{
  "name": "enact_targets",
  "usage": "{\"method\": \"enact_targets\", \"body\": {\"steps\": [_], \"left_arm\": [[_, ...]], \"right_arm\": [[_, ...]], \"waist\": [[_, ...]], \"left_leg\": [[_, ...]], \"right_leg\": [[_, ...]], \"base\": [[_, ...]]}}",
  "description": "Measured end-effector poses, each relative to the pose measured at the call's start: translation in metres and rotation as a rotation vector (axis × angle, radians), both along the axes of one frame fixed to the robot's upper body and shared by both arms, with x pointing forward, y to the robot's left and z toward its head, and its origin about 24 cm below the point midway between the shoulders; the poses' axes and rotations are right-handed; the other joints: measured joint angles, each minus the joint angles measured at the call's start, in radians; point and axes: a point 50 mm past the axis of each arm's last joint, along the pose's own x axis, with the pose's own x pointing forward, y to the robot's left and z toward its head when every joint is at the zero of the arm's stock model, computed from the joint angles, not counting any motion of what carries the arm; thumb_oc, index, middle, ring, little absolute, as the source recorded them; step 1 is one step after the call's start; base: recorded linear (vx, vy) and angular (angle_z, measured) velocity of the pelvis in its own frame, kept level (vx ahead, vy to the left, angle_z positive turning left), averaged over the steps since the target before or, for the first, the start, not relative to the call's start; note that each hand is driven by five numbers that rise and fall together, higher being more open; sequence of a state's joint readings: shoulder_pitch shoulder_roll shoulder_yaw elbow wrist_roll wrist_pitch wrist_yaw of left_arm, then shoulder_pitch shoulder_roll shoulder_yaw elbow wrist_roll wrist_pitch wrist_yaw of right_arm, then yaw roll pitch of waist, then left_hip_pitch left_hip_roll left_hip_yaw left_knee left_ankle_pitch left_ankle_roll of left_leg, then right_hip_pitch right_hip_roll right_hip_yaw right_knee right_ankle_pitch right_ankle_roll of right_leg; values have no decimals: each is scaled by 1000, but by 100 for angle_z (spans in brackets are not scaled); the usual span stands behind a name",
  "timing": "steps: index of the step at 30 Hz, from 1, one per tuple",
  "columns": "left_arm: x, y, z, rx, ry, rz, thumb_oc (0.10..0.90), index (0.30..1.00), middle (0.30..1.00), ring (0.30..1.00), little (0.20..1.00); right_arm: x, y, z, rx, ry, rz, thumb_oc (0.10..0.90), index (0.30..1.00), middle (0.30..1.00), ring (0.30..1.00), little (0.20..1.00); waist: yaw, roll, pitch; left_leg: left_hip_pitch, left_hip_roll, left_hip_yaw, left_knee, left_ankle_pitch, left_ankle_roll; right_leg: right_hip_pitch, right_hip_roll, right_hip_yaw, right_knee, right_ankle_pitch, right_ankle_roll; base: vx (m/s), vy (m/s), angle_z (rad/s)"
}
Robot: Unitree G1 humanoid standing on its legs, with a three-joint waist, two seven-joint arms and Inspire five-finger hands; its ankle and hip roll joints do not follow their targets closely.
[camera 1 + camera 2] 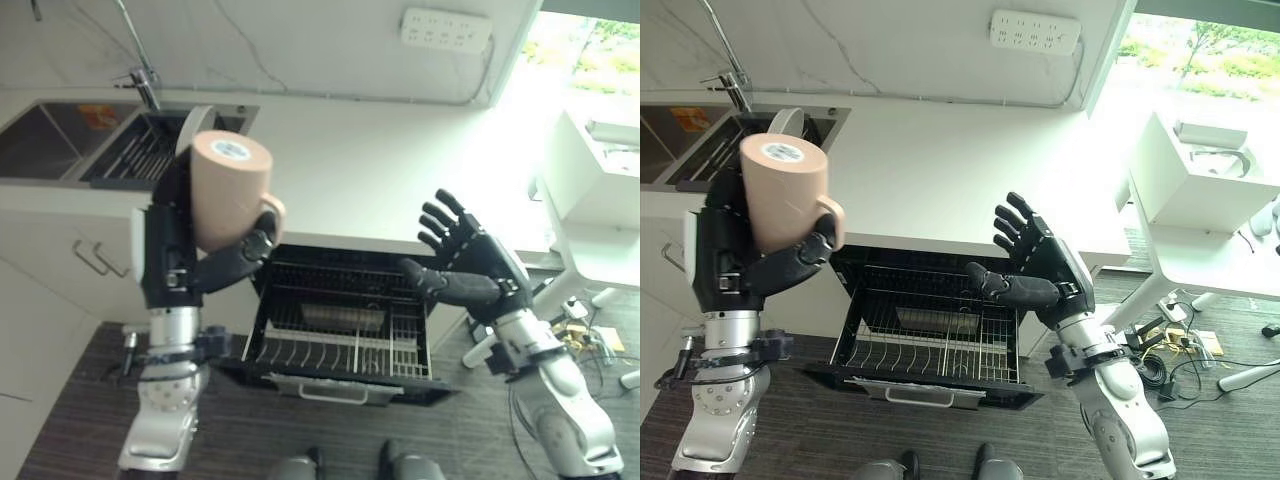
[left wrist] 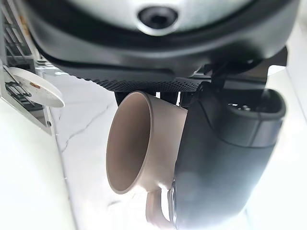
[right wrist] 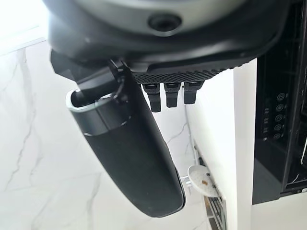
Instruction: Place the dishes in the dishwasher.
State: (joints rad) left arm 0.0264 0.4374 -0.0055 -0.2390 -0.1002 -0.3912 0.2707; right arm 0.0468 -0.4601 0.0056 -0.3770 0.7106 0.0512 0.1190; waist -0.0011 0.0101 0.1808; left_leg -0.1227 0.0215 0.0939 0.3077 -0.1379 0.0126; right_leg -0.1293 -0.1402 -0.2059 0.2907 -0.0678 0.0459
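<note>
The right hand (image 3: 144, 158) is seen from very close, its thumb stretched out and its fingers (image 3: 172, 93) straight, holding nothing. A white marbled wall (image 3: 38, 158), a white plate (image 3: 200, 175) and the dark dishwasher (image 3: 278, 110) are seen beyond

The white countertop (image 1: 400, 160) carries a sink (image 1: 60, 140) with a plate (image 1: 785, 122) standing in its rack (image 1: 140, 150).

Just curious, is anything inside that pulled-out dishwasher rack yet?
The dishwasher rack shows bare wire tines and no dishes; its back part lies hidden under the counter. The mug is in the left hand.
</note>
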Motion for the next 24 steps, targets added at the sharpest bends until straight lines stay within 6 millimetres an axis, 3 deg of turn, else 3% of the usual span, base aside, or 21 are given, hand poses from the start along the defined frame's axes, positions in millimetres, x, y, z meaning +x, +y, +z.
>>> {"method": "enact_targets", "body": {"steps": [5,7,12,24], "left_arm": [[3,-14,-4,101,17,-51,400,300,300,300,300],[4,-27,-14,165,59,-113,400,300,300,300,300],[5,-37,-21,375,82,-183,400,300,300,300,300],[6,-62,-16,473,-1,-275,400,300,300,300,300]], "right_arm": [[3,8,4,44,-14,64,800,900,900,900,900],[2,19,0,78,9,120,800,900,900,900,900],[2,40,-2,226,56,261,800,900,900,900,900],[0,62,-24,272,211,348,800,900,900,900,900]], "waist": [[3,-4,-15],[3,-17,-27],[6,-16,-39],[6,-16,-43]], "left_leg": [[1,-1,-1,3,0,0],[-1,-1,-2,3,-5,-9],[-1,-3,-2,4,-1,-2],[1,-3,-1,5,-3,-7]], "right_leg": [[-1,-2,1,6,-1,0],[-1,-2,1,9,-2,0],[-1,-4,1,10,-2,0],[0,-4,3,15,-2,0]], "base": [[0,0,0],[0,0,0],[0,0,0],[0,0,0]]}}
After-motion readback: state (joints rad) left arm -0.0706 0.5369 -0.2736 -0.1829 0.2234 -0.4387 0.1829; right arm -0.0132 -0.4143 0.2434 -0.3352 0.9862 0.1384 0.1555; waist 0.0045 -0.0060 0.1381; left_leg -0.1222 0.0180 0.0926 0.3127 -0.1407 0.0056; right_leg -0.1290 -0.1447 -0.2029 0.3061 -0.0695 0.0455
